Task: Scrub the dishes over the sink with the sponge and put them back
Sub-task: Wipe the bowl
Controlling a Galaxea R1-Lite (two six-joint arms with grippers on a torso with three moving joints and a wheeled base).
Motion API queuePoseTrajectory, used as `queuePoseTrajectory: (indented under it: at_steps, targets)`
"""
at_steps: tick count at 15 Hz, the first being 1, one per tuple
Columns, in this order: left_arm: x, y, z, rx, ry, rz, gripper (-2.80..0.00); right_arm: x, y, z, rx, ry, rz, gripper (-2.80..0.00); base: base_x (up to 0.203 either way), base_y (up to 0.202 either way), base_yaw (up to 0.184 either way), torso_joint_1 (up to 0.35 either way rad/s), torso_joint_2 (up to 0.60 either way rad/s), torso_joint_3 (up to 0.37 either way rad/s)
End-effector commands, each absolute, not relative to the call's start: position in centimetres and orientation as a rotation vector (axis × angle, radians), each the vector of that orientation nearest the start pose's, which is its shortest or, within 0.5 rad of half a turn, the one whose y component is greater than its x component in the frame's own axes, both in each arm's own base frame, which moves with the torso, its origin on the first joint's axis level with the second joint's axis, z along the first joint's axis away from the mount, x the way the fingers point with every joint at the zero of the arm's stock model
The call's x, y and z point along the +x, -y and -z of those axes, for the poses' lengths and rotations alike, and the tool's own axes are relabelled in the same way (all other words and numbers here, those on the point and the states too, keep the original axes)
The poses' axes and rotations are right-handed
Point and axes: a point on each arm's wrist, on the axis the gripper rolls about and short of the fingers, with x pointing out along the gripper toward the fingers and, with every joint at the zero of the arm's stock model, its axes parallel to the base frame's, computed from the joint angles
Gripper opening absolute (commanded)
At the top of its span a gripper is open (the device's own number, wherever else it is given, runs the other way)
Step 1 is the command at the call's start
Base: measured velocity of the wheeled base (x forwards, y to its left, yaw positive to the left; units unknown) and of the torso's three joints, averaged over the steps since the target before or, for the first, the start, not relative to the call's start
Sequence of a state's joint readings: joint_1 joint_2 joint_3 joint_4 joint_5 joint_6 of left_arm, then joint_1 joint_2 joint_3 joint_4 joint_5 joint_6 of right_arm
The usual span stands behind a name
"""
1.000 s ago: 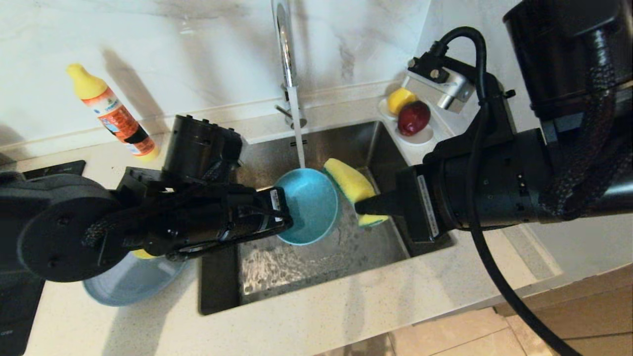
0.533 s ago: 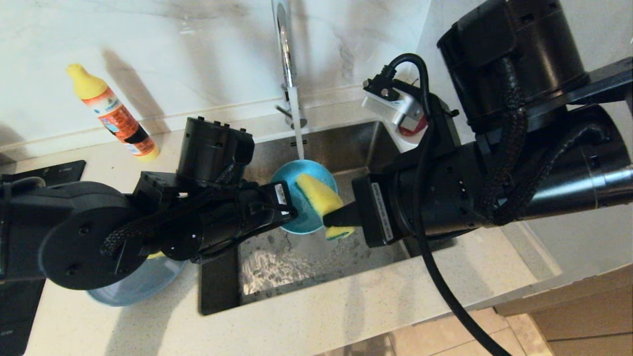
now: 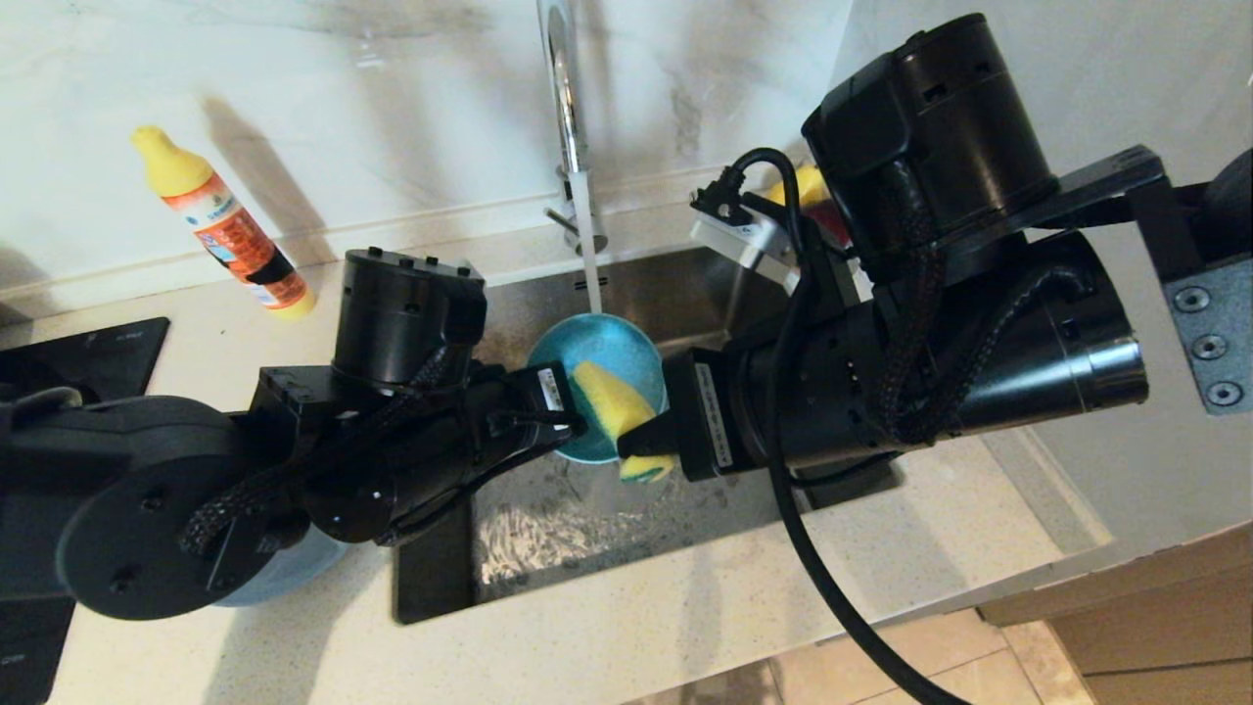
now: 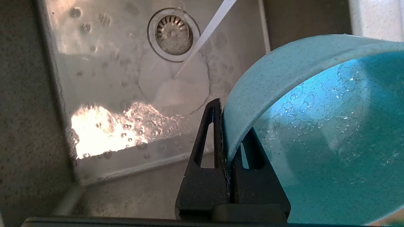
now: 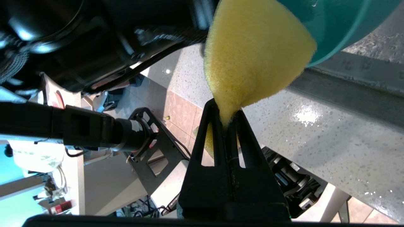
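Note:
Over the sink (image 3: 685, 284), my left gripper (image 3: 573, 423) is shut on the rim of the small teal-blue bowl (image 3: 599, 354), which is tipped on its side. In the left wrist view one finger lies outside the bowl (image 4: 315, 126) wall and one inside, with the gripper (image 4: 232, 116) pinching the rim. My right gripper (image 3: 636, 443) is shut on the yellow sponge (image 3: 609, 399), which is held above the bowl. The right wrist view shows the sponge (image 5: 252, 53) squeezed in the gripper (image 5: 225, 108) in front of the bowl (image 5: 334, 22). The grey-blue plate (image 3: 284, 580) lies under my left arm.
Water runs from the chrome tap (image 3: 563, 88) past the bowl onto the sink floor near the drain (image 4: 173, 34). A yellow-capped detergent bottle (image 3: 225, 230) stands at the back left. A black hob (image 3: 88, 357) is at the left. Fruit (image 3: 808, 181) shows behind my right arm.
My right arm swung left and carried the sponge from beside the bowl to above it. The left gripper shifted the bowl slightly left and up, still holding its rim.

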State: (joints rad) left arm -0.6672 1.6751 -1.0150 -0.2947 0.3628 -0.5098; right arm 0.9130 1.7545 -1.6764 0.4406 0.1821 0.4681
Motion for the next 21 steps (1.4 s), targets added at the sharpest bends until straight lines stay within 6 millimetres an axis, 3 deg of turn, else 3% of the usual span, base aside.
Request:
queuePoseTrajectory:
  at_steps: [1,10,21]
  targets:
    - [24.5,18.3,-21.7,-0.327,-0.379,0.212,-2.8,20.1,-25.9,-30.3,0.224,-0.756,-0.909,-2.8,0.0,0.0,0.0,0.0,0.0,0.0]
    - [23.2,18.3,-21.7,-0.323,-0.331,0.262,-2.8,21.3,-27.0,-30.5,0.335,-0.798,-0.888,-2.8,0.0,0.0,0.0,0.0,0.0,0.0]
    - [22.0,18.5,-20.8,-0.28,-0.294,0.317,-2.8,23.9,-26.6,-29.7,0.399,-0.821,-0.813,-2.8,0.0,0.0,0.0,0.0,0.0,0.0]
